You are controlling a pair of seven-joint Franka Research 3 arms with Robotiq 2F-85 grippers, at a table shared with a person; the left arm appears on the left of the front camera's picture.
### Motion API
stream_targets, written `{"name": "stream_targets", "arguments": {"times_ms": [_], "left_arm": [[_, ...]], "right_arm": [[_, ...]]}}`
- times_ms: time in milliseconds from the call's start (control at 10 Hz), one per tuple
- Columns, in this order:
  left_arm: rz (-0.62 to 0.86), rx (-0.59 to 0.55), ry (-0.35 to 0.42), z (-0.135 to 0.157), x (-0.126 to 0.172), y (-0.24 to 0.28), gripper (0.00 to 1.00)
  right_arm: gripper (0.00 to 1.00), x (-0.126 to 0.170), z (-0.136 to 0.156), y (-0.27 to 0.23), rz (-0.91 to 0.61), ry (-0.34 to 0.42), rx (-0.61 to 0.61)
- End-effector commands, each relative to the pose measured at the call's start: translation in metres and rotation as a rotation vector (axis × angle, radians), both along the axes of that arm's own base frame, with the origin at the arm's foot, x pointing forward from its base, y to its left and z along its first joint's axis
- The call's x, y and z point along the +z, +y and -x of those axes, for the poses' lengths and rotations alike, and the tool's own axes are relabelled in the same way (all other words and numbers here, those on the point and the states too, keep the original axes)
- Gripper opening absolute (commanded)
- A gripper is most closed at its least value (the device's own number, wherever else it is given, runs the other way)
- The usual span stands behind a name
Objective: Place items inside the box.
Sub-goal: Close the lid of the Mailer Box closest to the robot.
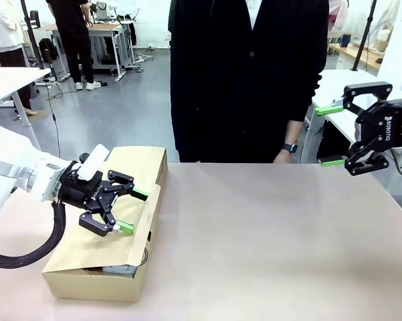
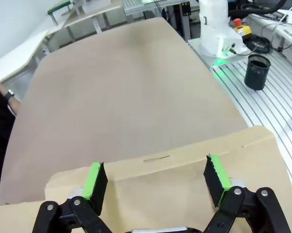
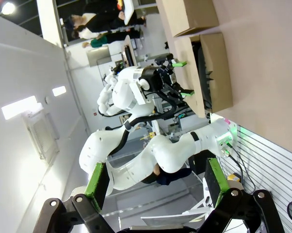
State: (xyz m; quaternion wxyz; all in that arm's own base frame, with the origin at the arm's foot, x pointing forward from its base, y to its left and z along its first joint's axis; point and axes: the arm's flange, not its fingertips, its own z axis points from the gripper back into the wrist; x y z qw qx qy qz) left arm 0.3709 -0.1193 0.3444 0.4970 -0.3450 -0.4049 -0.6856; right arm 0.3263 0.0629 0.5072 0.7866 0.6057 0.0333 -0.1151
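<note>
Front view: the box (image 1: pixel 130 221), a long brown cardboard carton, lies at the left of the table (image 1: pixel 274 234), its long axis running from near to far. Behind it stands a separate, closed cardboard box. The near flap lies tilted over the near box, leaving a dark gap at the near right corner where a pale object shows; what it is cannot be told from this angle.

The left gripper (image 1: pixel 132 210) hangs just above the near flap with its fingers spread and nothing between them; whether the lower pad touches the cardboard is unclear. In the left wrist view the left gripper (image 2: pixel 155 182) has both green pads (image 2: pixel 94 180) set wide apart over the flap, with the bare tabletop beyond.

The right gripper (image 1: pixel 330 136) is raised at the far right edge of the table, well apart from the box, jaws wide and empty. A person (image 1: pixel 247 73) in dark clothing stands at the far side, one hand (image 1: pixel 282 157) resting at the table's edge.
</note>
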Motion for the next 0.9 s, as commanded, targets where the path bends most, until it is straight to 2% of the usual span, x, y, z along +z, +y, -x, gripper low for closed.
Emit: {"name": "stream_targets", "arguments": {"times_ms": [0,100,400,700,800], "left_arm": [[-0.067,-0.007,-0.084,0.076,-0.019,0.005,1.0],[-0.114,-0.031,-0.095,0.077,-0.024,0.006,1.0],[-0.191,0.001,-0.142,0.075,-0.033,0.01,1.0],[-0.168,0.012,-0.13,0.073,-0.026,0.013,1.0],[-0.135,0.009,-0.099,0.071,-0.016,0.017,1.0]], "right_arm": [[1.0,0.001,-0.002,0.001,-0.013,-0.015,-0.012],[1.0,0.001,-0.002,0.001,-0.013,-0.015,-0.012],[1.0,0.001,-0.002,0.001,-0.013,-0.015,-0.012],[1.0,0.001,-0.002,0.001,-0.013,-0.015,-0.012],[1.0,0.001,-0.002,0.001,-0.013,-0.015,-0.012]]}}
